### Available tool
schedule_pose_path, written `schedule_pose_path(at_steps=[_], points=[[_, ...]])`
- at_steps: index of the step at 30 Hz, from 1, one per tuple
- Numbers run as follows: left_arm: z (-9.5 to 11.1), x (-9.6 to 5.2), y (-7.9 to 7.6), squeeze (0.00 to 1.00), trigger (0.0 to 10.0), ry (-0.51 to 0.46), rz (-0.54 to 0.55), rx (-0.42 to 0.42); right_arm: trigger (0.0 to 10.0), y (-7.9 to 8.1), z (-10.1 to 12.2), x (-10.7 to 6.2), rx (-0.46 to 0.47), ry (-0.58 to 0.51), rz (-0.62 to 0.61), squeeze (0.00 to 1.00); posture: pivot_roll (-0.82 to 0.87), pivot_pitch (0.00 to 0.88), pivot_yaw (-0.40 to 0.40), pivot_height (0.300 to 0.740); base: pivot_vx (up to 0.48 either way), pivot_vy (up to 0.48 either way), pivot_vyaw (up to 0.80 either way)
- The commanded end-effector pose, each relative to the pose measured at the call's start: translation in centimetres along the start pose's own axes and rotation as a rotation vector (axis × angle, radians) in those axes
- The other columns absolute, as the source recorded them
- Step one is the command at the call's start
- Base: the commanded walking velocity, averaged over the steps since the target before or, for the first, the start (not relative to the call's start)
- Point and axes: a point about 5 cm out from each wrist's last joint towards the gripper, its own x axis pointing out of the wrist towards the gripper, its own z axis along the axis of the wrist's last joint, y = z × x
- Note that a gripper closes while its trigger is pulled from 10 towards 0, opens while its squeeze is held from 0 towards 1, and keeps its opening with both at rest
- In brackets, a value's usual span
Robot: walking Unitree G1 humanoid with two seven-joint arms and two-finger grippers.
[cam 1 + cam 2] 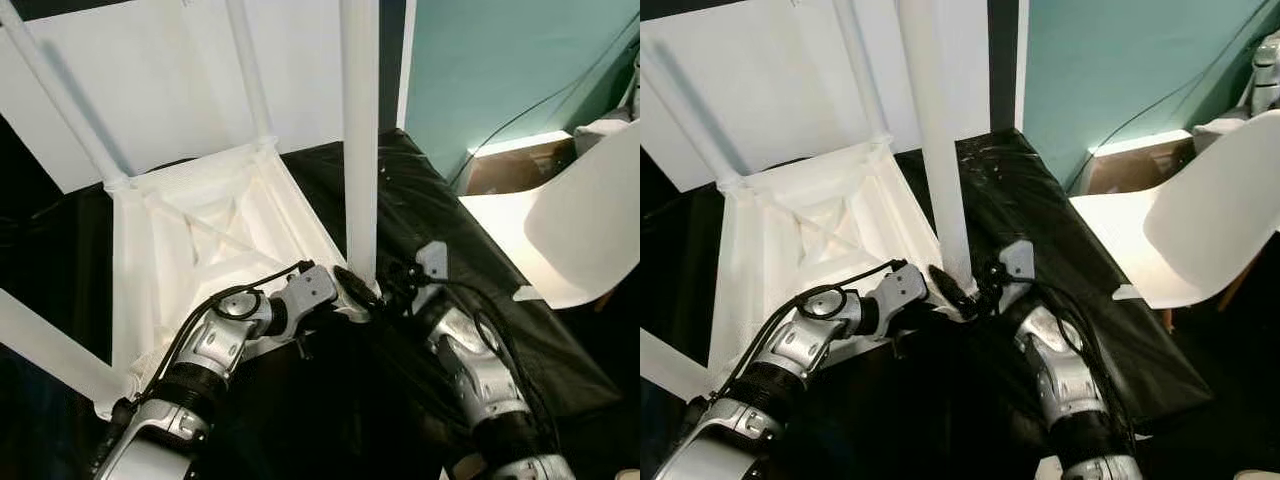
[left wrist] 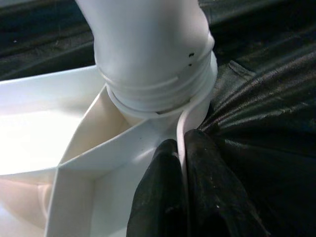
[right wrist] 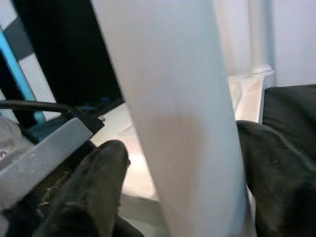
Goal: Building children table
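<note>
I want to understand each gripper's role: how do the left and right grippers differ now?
The left gripper pinches the thin rim of the upturned white tabletop at its corner socket; the right gripper is open around the upright white leg above that socket. The left holds a flat edge, the right only surrounds a round tube. Both have black fingers and meet at one corner.

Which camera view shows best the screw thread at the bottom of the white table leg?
The left wrist view: the thread is close and sharp, above the left claw. Both eye views show the leg's base without thread detail. The right wrist view shows smooth shaft.
</note>
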Motion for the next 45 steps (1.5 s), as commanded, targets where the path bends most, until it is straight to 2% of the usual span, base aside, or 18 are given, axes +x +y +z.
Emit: schedule_pose_path(at_steps=[1, 4, 6, 8, 10, 11, 22, 24, 25, 26, 27, 28, 29, 31, 41, 42, 43, 45], points=[[-3.8, 1.1, -2.2, 0.0, 10.0, 0.091, -0.02, -0.13, 10.0, -0.4, -0.2, 0.2, -0.028, 0.065, 0.116, 0.0, -0.04, 0.0, 0.034, 0.74, 0.0, 0.0, 0.0], [-3.7, 1.1, -2.1, 0.0, 10.0, 0.09, -0.024, -0.125, 10.0, -1.6, 0.1, 0.2, -0.075, 0.144, 0.281, 0.0, -0.04, 0.0, 0.035, 0.74, 0.0, 0.0, 0.0], [-3.7, 1.1, -2.1, 0.0, 10.0, 0.09, -0.024, -0.125, 10.0, -1.6, 0.1, 0.2, -0.075, 0.144, 0.281, 0.0, -0.04, 0.0, 0.035, 0.74, 0.0, 0.0, 0.0], [-3.6, 1.1, -2.1, 0.0, 10.0, 0.089, -0.025, -0.123, 10.0, -2.2, 0.1, 0.0, -0.087, 0.231, 0.414, 0.0, -0.03, 0.0, 0.035, 0.74, 0.0, 0.0, 0.0], [-3.6, 1.1, -2.2, 0.0, 10.0, 0.089, -0.025, -0.123, 6.3, -2.4, 0.2, -0.3, -0.096, 0.283, 0.508, 0.0, -0.03, 0.0, 0.033, 0.74, 0.0, 0.0, 0.0], [-3.7, 1.0, -2.2, 0.0, 10.0, 0.09, -0.023, -0.124, 0.0, -2.4, 0.3, -0.5, -0.089, 0.296, 0.55, 0.0, -0.03, 0.0, 0.031, 0.74, 0.0, 0.0, 0.0], [-4.0, 0.8, -2.2, 0.0, 10.0, 0.096, -0.018, -0.129, 0.0, -3.5, 0.4, -0.5, -0.042, 0.33, 0.594, 0.0, -0.02, 0.0, 0.027, 0.74, 0.0, 0.0, 0.0], [-3.9, 0.9, -2.2, 0.0, 10.0, 0.092, -0.017, -0.129, 0.0, -3.6, 1.2, 1.0, 0.0, 0.145, 0.365, 0.0, -0.01, 0.0, 0.023, 0.74, 0.0, 0.0, 0.0], [-3.9, 0.9, -2.2, 0.0, 10.0, 0.092, -0.017, -0.129, 0.0, -3.6, 1.2, 1.0, 0.0, 0.145, 0.365, 0.0, -0.01, 0.0, 0.023, 0.74, 0.0, 0.0, 0.0], [-3.9, 0.9, -2.2, 0.0, 10.0, 0.091, -0.016, -0.13, 0.0, -3.7, 1.7, 1.6, 0.001, 0.042, 0.197, 0.0, -0.01, 0.0, 0.022, 0.74, 0.0, 0.0, 0.0], [-3.9, 0.9, -2.2, 0.0, 10.0, 0.091, -0.016, -0.13, 0.0, -3.7, 1.7, 1.6, 0.001, 0.042, 0.197, 0.0, -0.01, 0.0, 0.022, 0.74, 0.0, 0.0, 0.0], [-3.9, 0.9, -2.2, 0.0, 10.0, 0.09, -0.015, -0.131, 0.0, -3.5, 1.9, 1.7, 0.008, -0.043, 0.028, 0.0, -0.02, 0.0, 0.022, 0.74, 0.0, 0.0, 0.0], [-3.9, 0.9, -2.2, 0.0, 10.0, 0.09, -0.015, -0.131, 0.0, -3.5, 1.9, 1.7, 0.008, -0.043, 0.028, 0.0, -0.02, 0.0, 0.022, 0.74, 0.0, 0.0, 0.0], [-4.0, 0.9, -2.3, 0.0, 10.0, 0.091, -0.017, -0.132, 0.0, -2.1, 1.7, 1.3, 0.009, -0.124, -0.137, 0.0, -0.02, 0.0, 0.025, 0.74, 0.0, 0.0, 0.0], [-3.6, 1.1, -2.2, 0.0, 10.0, 0.089, -0.025, -0.124, 0.0, 0.1, 1.1, 1.9, -0.024, -0.091, -0.172, 0.0, -0.03, 0.0, 0.03, 0.74, 0.0, 0.0, 0.0], [-3.6, 1.2, -2.3, 0.0, 10.0, 0.087, -0.027, -0.124, 4.9, 0.6, 0.9, 1.9, -0.02, -0.077, -0.133, 0.0, -0.03, 0.0, 0.031, 0.74, 0.0, 0.0, 0.0], [-3.6, 1.2, -2.3, 0.0, 10.0, 0.087, -0.028, -0.125, 10.0, 1.0, 0.7, 1.9, 0.009, -0.072, -0.079, 1.0, -0.03, 0.0, 0.03, 0.74, 0.0, 0.0, 0.0], [-3.7, 1.2, -2.4, 0.0, 10.0, 0.088, -0.031, -0.126, 10.0, 1.6, 0.6, 1.9, 0.03, -0.062, -0.008, 1.0, -0.03, 0.0, 0.03, 0.74, 0.0, 0.0, 0.0]])
